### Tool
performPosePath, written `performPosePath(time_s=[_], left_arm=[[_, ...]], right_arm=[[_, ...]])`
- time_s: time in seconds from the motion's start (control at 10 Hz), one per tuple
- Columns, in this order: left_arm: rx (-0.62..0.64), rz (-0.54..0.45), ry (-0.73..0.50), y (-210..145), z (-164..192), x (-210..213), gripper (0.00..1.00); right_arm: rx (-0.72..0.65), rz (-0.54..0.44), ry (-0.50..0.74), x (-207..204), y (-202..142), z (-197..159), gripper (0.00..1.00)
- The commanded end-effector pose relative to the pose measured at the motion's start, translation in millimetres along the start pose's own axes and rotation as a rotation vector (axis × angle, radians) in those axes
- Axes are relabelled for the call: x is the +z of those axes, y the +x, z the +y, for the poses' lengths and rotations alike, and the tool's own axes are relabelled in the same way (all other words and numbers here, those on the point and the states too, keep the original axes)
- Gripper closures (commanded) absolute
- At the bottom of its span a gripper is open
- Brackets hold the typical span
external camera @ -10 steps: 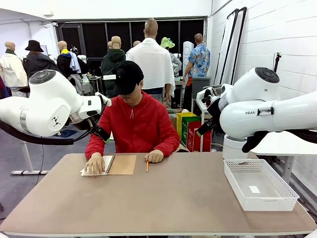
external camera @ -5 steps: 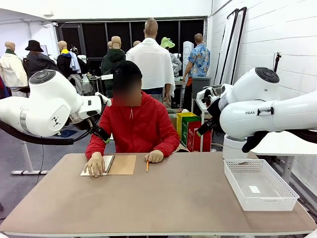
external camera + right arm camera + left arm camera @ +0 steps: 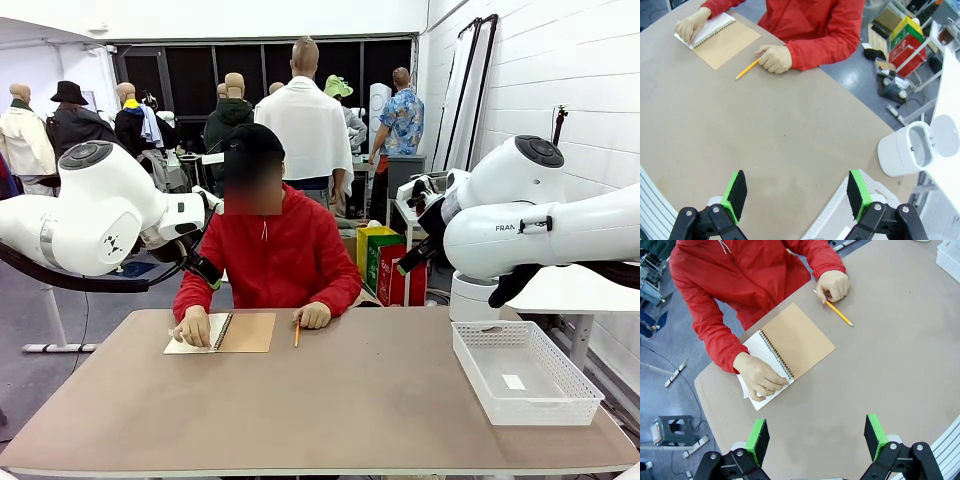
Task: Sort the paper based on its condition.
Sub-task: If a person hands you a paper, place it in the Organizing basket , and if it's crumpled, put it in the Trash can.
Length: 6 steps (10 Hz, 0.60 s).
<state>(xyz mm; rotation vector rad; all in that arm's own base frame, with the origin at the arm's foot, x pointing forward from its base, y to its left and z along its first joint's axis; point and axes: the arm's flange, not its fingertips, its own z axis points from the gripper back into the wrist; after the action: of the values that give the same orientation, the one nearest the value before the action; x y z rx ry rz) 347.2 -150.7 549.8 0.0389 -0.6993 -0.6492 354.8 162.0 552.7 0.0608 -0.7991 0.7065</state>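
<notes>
Big tan table (image 3: 350, 420), with a person in a red jacket (image 3: 270, 255) sitting at the far side. White mesh basket (image 3: 540, 408) sits near right, with a small white slip inside that's too tiny to make out. Far left is the open kraft notebook (image 3: 799, 339). The paper (image 3: 751, 346) lies on its left side, half covered by the person's hand (image 3: 760, 382), but I can tell it's bound. A yellow pencil (image 3: 839, 313) touches the other hand (image 3: 832, 285). Left gripper (image 3: 815, 427) and right gripper (image 3: 797, 180) hang over bare table, jaws spread wide, gripping nothing.
</notes>
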Motion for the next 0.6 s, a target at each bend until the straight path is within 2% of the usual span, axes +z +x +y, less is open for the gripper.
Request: performPosePath(time_s=[0.0, 0.5], left_arm=[[-0.001, -0.001, -0.001, 0.2, -0.5, 0.2, 0.00], [-0.001, -0.001, -0.001, 0.2, -0.5, 0.2, 0.00]], right_arm=[[-0.002, -0.001, 0.002, 0.0, -0.1, -0.5, 0.00], [-0.002, -0.001, 0.002, 0.0, -0.1, -0.5, 0.00]])
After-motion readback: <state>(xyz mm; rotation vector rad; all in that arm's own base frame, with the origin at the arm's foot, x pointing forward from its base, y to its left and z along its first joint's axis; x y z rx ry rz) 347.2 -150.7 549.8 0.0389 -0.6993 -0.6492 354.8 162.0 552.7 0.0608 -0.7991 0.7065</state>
